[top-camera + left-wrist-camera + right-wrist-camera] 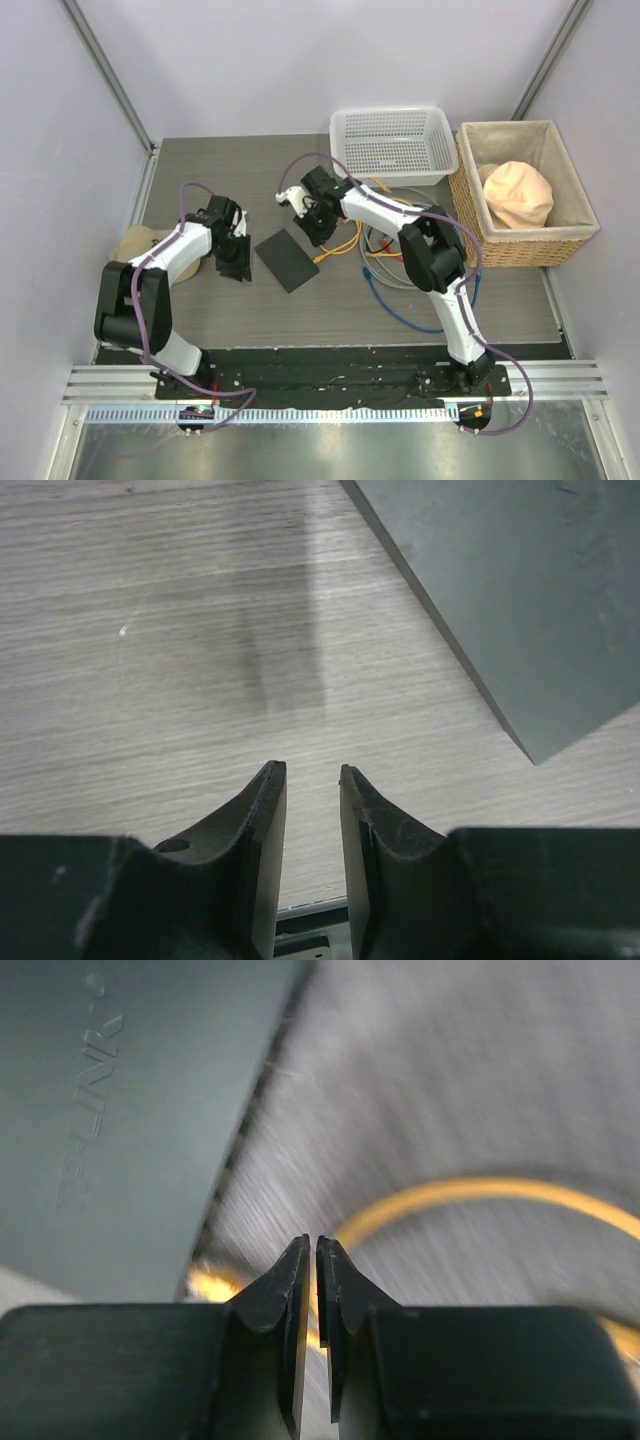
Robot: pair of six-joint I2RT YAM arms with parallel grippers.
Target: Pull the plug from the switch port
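Switch (pixel 287 260): smooth matt black plastic, lettering moulded into it. Table (pixel 150 630): grey wood-grain, matt, faint sheen. Cable (pixel 480 1192): yellow plastic jacket, slight gloss. My left gripper (pixel 312 775): matt black plastic, finely scuffed. Basket (pixel 392 145): white plastic mesh. Hamper (pixel 520 250): woven wicker, rough, pale cloth lining. Rail (pixel 330 385) at my bases: bare ribbed metal. Walls (pixel 300 60): plain white, matt.

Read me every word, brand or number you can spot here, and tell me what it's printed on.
"TP-LINK": moulded lettering running sideways on the black switch, in the right wrist view, slightly blurred.
No other text shows: none on the white basket, the yellow cable or the wicker basket.
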